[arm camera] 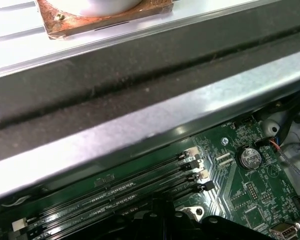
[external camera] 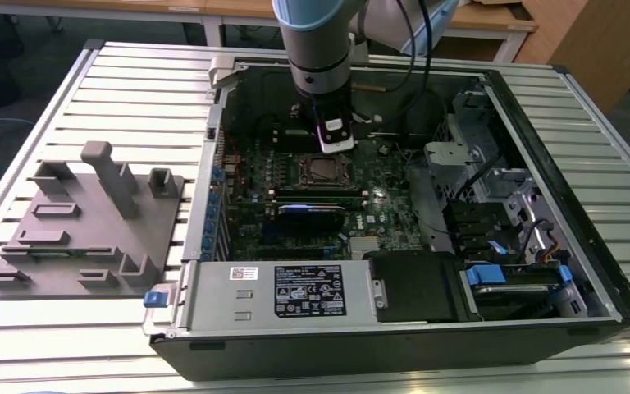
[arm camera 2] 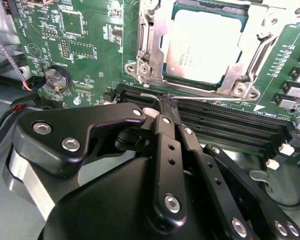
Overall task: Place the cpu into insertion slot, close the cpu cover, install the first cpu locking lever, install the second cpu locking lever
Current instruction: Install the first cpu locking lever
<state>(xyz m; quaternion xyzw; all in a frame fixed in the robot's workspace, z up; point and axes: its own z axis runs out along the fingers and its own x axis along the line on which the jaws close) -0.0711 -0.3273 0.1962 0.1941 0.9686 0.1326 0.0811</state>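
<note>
Inside the open computer case (external camera: pixel 216 172), the arm reaches down over the green motherboard (arm camera 2: pixel 90 45). The cpu (arm camera 2: pixel 202 45) lies flat in the insertion slot (external camera: pixel 321 171), its pale metal top showing through the window of the cpu cover (arm camera 2: pixel 231 76), which lies down around it. A thin wire locking lever (arm camera 2: pixel 210 99) runs along the socket edge beside the memory slots. My gripper (arm camera 2: pixel 165 102) is shut, its tips together right at this wire; I cannot tell whether they pinch it or only touch it. In the exterior view the gripper (external camera: pixel 335 146) hangs just behind the socket.
Long black memory slots (arm camera 2: pixel 230 122) lie beneath the gripper, beside the socket. A coin battery (arm camera 2: pixel 56 78) and loose cables sit to one side. A black expansion card (external camera: pixel 312 211), the power supply (external camera: pixel 293 291) and drive cage (external camera: pixel 490 189) crowd the case. A grey fixture (external camera: pixel 85 222) stands on the table.
</note>
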